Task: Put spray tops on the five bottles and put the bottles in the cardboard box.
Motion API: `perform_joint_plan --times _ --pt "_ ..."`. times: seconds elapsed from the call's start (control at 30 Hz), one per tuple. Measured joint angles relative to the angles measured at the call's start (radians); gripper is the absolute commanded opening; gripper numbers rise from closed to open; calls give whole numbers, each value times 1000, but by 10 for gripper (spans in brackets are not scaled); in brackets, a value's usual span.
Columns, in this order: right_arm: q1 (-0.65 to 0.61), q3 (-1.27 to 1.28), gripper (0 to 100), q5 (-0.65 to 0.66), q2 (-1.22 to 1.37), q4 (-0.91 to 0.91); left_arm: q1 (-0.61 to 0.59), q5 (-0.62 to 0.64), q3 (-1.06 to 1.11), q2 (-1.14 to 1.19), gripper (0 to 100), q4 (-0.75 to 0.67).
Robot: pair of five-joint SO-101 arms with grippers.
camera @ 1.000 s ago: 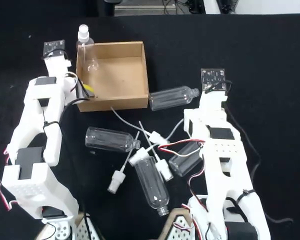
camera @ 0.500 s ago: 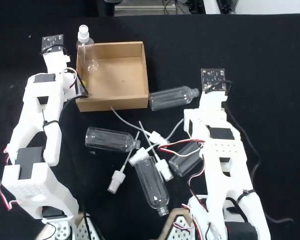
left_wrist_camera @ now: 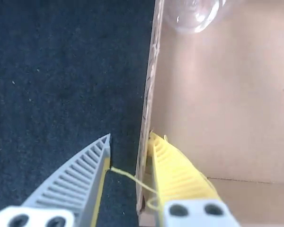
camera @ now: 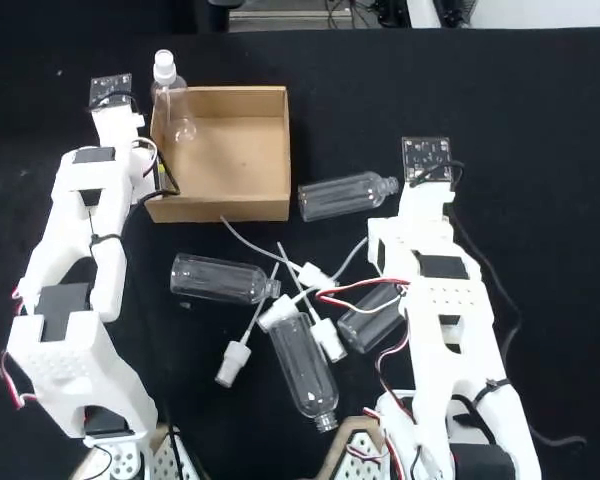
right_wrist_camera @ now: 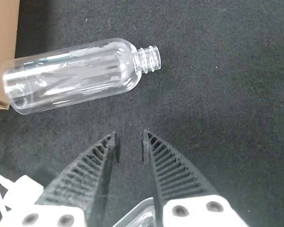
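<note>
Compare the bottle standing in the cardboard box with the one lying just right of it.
Pose: the boxed bottle stands upright; the outside bottle lies on its side.
Top: the boxed bottle wears a white spray top; the outside bottle's neck is bare.
Place: one is in a corner of the cardboard box, the other on the table beside it.
Both are clear plastic.

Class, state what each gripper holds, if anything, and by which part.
Nothing is gripped. The left gripper straddles a side wall of the cardboard box, unclamped; the right gripper is empty.
</note>
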Motion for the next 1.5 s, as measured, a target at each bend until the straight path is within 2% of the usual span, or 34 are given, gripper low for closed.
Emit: perform_joint_plan --times 0.77,1.3,1.5 --pt "-2 0 64 0 0 0 40 0 -14 8 116 97" --pt "-2 0 64 0 0 0 44 0 17 -34 118 109" --pt "-2 0 64 0 0 0 44 0 68 -69 121 69"
